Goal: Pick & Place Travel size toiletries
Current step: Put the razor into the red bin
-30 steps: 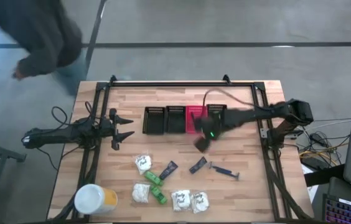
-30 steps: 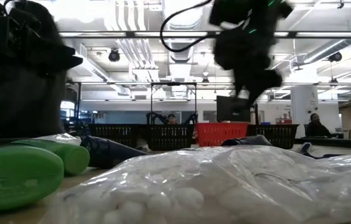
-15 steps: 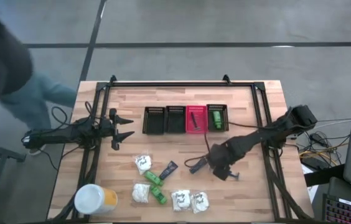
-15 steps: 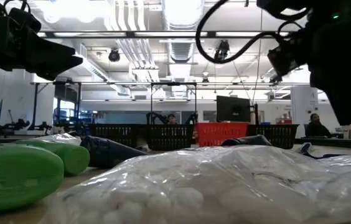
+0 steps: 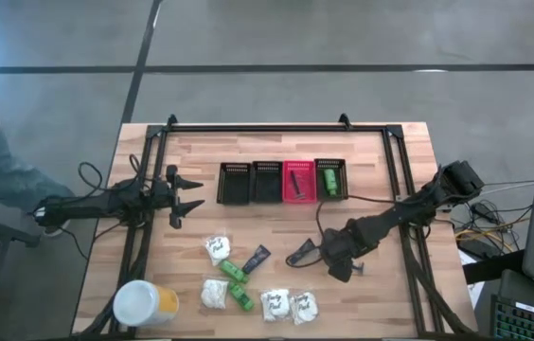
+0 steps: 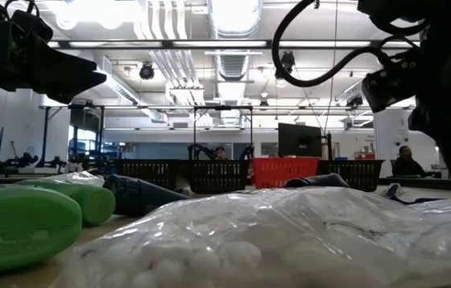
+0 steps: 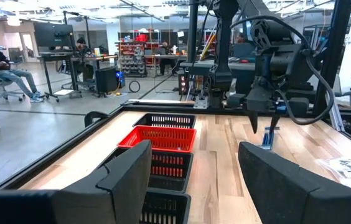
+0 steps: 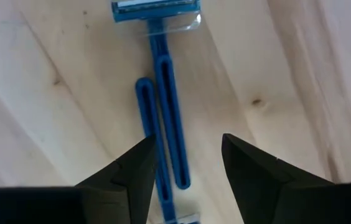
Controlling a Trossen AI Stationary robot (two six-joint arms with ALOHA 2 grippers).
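The fingers of the right gripper point(image 8: 185, 165) are held apart above the table, straddling the handles of two blue razors point(image 8: 163, 118) lying side by side, nothing yet pinched; the left gripper point(image 5: 184, 196) is parked spread wide at the left edge. A green bottle point(image 5: 329, 177) is seen in the rightmost basket point(image 5: 329, 194) and a dark item in the red basket point(image 5: 297, 196); packets point(image 5: 217, 249), bottles point(image 5: 234, 272) and tubes point(image 5: 256, 258) are left on the table point(image 5: 381, 161), so most sorting is judged outstanding.
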